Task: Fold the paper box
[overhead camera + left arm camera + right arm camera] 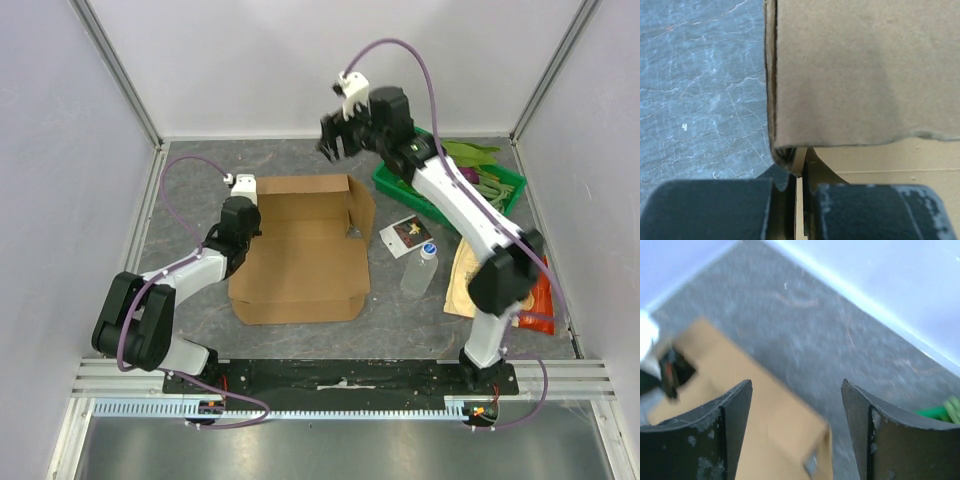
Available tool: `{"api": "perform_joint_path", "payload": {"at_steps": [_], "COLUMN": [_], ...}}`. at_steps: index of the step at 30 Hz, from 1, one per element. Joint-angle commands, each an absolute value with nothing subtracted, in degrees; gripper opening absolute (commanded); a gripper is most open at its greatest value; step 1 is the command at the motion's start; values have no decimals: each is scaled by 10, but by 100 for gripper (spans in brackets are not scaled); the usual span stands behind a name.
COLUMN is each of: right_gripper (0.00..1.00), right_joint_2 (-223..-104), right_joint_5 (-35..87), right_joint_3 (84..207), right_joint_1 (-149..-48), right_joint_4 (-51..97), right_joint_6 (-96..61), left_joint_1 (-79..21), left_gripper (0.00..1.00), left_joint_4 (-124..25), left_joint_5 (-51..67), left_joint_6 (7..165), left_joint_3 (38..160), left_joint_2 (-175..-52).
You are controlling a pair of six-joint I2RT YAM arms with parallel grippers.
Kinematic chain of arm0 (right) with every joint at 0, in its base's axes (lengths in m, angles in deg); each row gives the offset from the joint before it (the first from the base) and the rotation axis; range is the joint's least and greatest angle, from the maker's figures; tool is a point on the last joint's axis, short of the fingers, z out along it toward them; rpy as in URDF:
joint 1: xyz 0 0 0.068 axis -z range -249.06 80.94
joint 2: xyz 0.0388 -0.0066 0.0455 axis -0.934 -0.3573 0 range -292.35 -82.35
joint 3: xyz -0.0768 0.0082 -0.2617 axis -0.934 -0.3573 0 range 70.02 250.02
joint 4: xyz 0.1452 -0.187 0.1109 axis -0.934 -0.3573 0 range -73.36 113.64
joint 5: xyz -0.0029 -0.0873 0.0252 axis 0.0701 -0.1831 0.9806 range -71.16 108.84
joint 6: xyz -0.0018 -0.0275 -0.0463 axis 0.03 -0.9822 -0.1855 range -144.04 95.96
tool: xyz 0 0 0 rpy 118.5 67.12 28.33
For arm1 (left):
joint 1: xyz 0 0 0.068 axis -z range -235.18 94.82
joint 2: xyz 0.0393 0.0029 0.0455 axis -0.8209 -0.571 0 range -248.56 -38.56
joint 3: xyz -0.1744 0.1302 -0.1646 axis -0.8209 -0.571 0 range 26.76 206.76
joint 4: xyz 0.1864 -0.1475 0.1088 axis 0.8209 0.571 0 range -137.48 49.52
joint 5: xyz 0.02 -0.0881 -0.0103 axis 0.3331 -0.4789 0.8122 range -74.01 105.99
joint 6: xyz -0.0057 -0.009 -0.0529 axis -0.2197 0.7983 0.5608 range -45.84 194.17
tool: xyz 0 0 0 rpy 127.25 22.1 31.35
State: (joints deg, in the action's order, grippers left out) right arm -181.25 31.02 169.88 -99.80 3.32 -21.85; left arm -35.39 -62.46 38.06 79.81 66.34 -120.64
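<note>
The paper box (300,255) is a brown cardboard blank lying in the middle of the table, its back and right panels partly raised. My left gripper (240,228) is at the box's left edge, shut on a thin upright cardboard wall (800,200) that runs between its two pads; a raised panel (865,70) fills the view above. My right gripper (338,140) is open and empty, held high over the back of the table. Its wrist view shows the box (765,430) far below between the fingers (730,430).
A green tray (505,200) with green vegetables stands at the back right. A small printed packet (410,235), a clear bottle (420,270) and a tan-and-orange snack bag (465,285) lie right of the box. Enclosure walls stand on three sides.
</note>
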Motion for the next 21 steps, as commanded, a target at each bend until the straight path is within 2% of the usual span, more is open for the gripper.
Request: {"api": "perform_joint_path", "payload": {"at_steps": [1, 2, 6, 10, 13, 21], "right_gripper": [55, 47, 44, 35, 26, 17], "right_joint_2": [-2002, -2031, -2136, -2181, -2204, -2196], "right_joint_5": [366, 367, 341, 360, 368, 422], "right_joint_3": [1921, 1958, 2047, 2053, 2053, 2003], "right_joint_1": [-980, -984, -1017, -1040, -1055, -1086], "right_joint_4": [-4, -12, -11, 24, 24, 15], "right_joint_6": [-49, -26, 21, 33, -9, -183], "left_joint_1": [-351, -351, -351, -351, -351, -351], "left_gripper": [2, 2, 2, 2, 2, 2], "left_joint_4": [-669, -668, -677, -708, -705, -676], "left_joint_5": [342, 346, 346, 331, 326, 274], "left_joint_6": [722, 719, 703, 680, 662, 634], "left_joint_3": [660, 661, 665, 657, 663, 691], "left_joint_2": [-1201, -1206, -1223, -1231, -1237, -1259]}}
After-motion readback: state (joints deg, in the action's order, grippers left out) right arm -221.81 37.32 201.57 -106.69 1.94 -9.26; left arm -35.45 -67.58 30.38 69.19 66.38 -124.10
